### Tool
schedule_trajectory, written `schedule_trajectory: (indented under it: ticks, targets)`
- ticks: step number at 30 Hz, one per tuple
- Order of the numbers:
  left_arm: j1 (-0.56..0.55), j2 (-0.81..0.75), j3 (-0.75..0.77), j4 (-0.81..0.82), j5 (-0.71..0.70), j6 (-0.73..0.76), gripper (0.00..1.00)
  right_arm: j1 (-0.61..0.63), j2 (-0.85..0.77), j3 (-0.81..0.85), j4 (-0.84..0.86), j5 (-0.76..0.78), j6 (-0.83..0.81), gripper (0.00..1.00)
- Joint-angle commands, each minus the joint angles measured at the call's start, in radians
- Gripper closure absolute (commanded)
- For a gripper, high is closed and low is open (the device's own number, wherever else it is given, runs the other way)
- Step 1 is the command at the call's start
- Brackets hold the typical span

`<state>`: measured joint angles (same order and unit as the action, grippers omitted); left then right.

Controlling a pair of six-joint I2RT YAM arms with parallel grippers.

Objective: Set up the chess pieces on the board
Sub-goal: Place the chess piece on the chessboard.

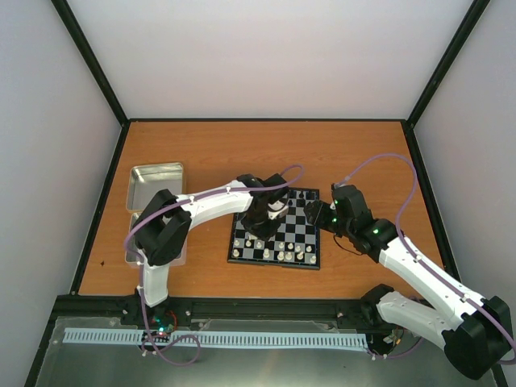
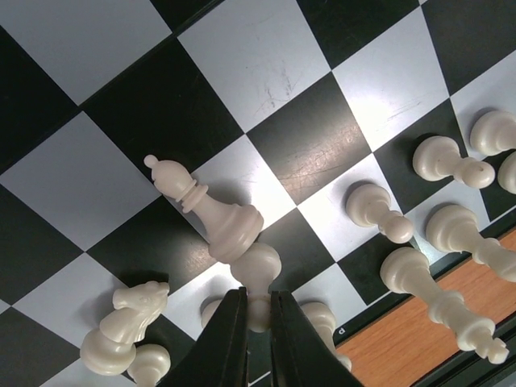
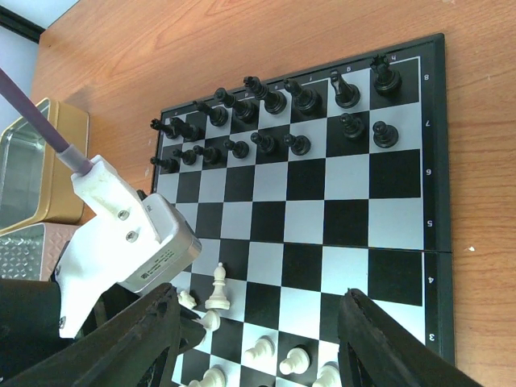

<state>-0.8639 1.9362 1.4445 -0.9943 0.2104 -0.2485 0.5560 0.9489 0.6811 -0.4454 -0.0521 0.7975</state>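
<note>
The board [image 1: 300, 227] lies mid-table. Black chess pieces [image 3: 266, 121] fill its two far rows. White pieces [image 1: 274, 254] stand along the near rows. My left gripper [image 2: 258, 318] is shut on a white pawn [image 2: 260, 270], low over the board's near left part, right next to a standing white bishop [image 2: 205, 211] and a white knight [image 2: 129, 318]. The gripper also shows in the top view [image 1: 260, 223]. My right gripper [image 3: 262, 343] is open wide and empty above the board's near right part; in the top view [image 1: 319, 216] it hangs at the board's right edge.
A shiny metal tray [image 1: 155, 184] sits left of the board. The left arm's wrist camera housing [image 3: 121, 242] fills the left of the right wrist view. Several white pawns [image 2: 379, 211] and taller white pieces [image 2: 439, 300] stand close by the left gripper, near the board's edge.
</note>
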Motion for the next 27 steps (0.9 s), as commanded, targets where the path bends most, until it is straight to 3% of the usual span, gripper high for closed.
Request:
schedule_trajectory:
  ticks: [1,12,27]
  targets:
    - [-0.005,-0.009,0.033,-0.033,0.0,0.022,0.99,-0.003,-0.02,-0.016,0.005,0.023,0.0,0.46]
    - [-0.027,0.019,0.042,-0.04,0.026,0.033,0.99,-0.004,-0.039,-0.029,0.004,0.028,0.003,0.46]
    - [-0.032,0.032,0.04,-0.033,0.056,0.04,0.91,-0.004,-0.042,-0.03,0.002,0.032,0.006,0.46]
